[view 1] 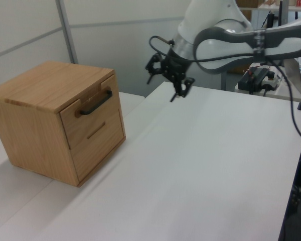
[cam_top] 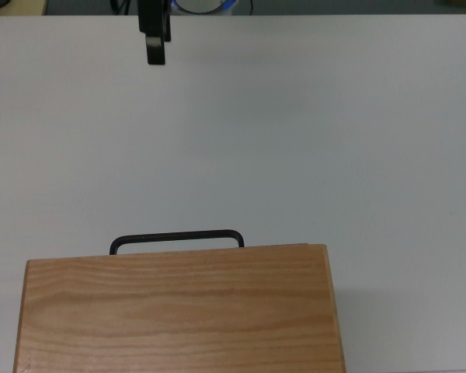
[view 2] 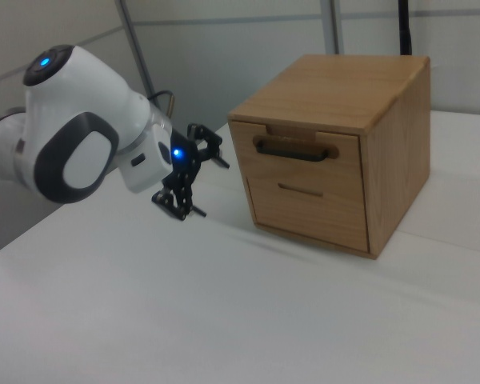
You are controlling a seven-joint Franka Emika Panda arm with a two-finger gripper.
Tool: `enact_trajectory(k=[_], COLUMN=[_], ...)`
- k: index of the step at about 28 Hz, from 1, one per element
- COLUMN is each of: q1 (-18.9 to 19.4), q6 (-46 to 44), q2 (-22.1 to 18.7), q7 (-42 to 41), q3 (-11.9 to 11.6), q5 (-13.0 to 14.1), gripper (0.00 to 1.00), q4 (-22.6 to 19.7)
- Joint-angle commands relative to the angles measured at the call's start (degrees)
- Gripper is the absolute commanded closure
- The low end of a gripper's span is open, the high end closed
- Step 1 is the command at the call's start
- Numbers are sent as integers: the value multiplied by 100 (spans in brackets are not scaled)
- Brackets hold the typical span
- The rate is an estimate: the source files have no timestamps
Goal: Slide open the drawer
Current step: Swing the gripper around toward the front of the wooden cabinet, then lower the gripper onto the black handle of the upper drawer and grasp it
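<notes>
The drawer [view 1: 88,114] is the upper one in a light wooden cabinet [view 1: 37,131], and its front panel sits flush with the cabinet face. Its black bar handle [view 1: 96,102] sticks out from the panel. In the right view the drawer [view 2: 304,163] and handle [view 2: 294,149] face the arm. From above, only the handle [cam_top: 176,236] shows past the cabinet top [cam_top: 179,311]. My gripper [view 1: 166,84] hangs open above the white table, well apart from the handle, holding nothing. It appears as gripper [view 2: 198,182] in the right view, and one finger [cam_top: 154,40] shows at the top view's upper edge.
A lower drawer front with a thin slot [view 1: 96,132] sits under the upper one. The white table [view 1: 200,165] stretches between gripper and cabinet. A laptop and cables [view 1: 271,75] stand behind the table's far right edge in the left view.
</notes>
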Motion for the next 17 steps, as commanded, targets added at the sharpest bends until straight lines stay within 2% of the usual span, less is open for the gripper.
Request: enact_trajectory(k=[1, 4, 5, 9, 17], q1=[124, 124, 133, 115, 97], q6=[530, 741, 855, 1189, 1612], q2=[873, 1207, 1409, 1779, 2658], q7=[37, 37, 37, 37, 11], q3=[-2, 6, 33, 156, 156], q5=[190, 190, 190, 181, 146], gripper=[0, 0, 0, 0, 0], q4=[728, 966, 1141, 1432, 2187])
